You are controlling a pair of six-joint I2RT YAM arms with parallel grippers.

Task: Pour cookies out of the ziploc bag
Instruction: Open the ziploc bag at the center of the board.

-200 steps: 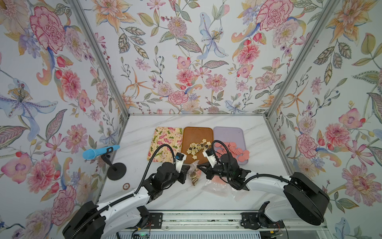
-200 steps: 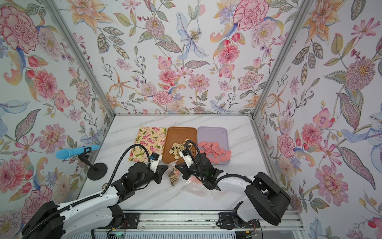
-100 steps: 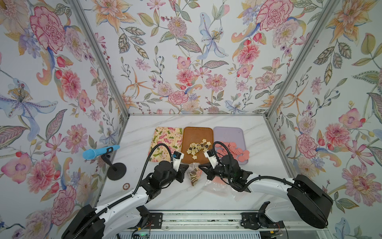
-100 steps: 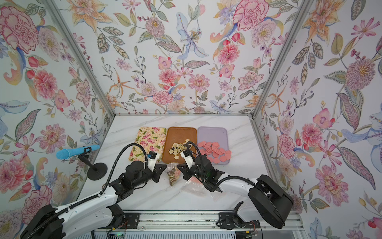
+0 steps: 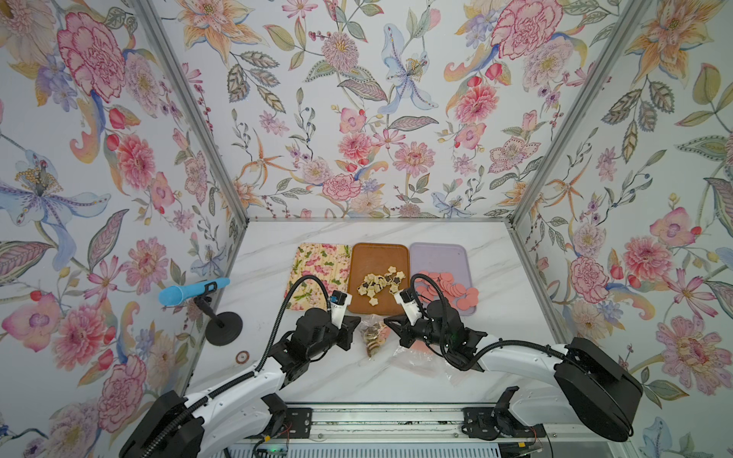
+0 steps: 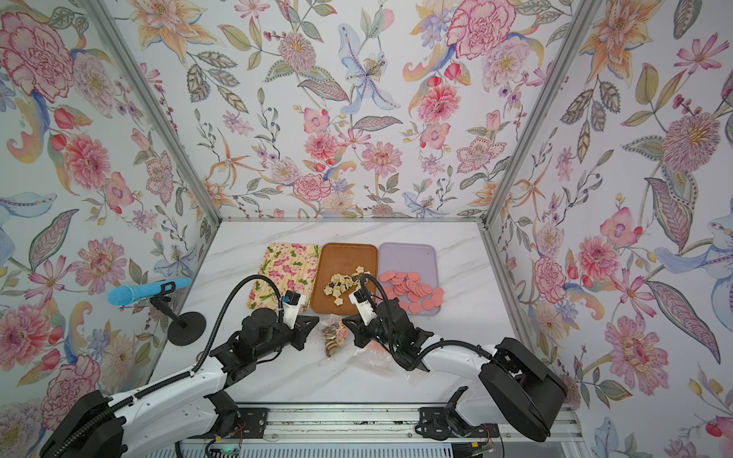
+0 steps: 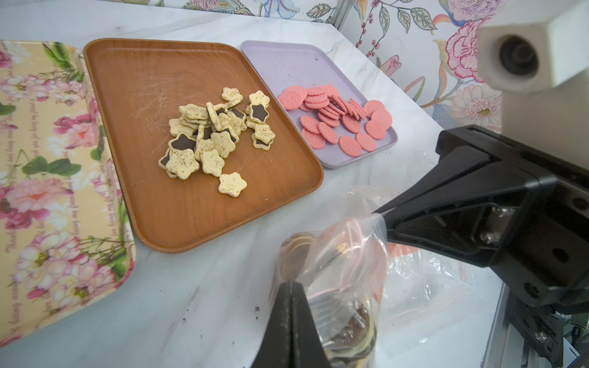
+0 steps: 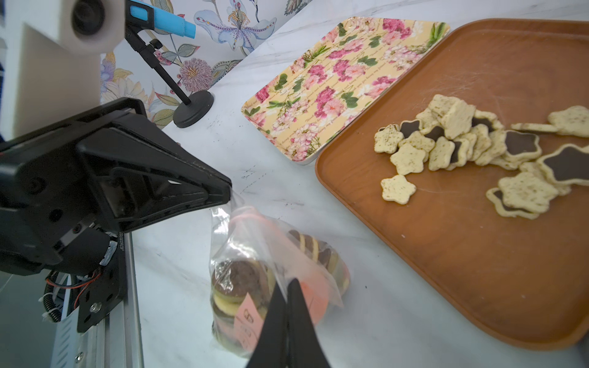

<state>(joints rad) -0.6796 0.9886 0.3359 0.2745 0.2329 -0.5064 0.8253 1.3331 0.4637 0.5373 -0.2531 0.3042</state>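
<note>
A clear ziploc bag stands on the marble table in front of the trays, with brown, cream and pink round cookies stacked inside. My left gripper is shut on the bag's top edge from one side and my right gripper is shut on the opposite edge, stretching the mouth between them. The left wrist view shows my left gripper pinching the plastic, and the right wrist view shows my right gripper doing the same. Star-shaped cookies lie on the brown tray, pink rounds on the lilac tray.
A floral tray lies left of the brown one. Empty clear bags lie flat under my right arm. A blue microphone on a black stand is by the left wall, a small ring near it.
Both grippers keep their pinch on the bag's edges. The left arm has edged slightly away from the right gripper; the bag stays in the same spot.
</note>
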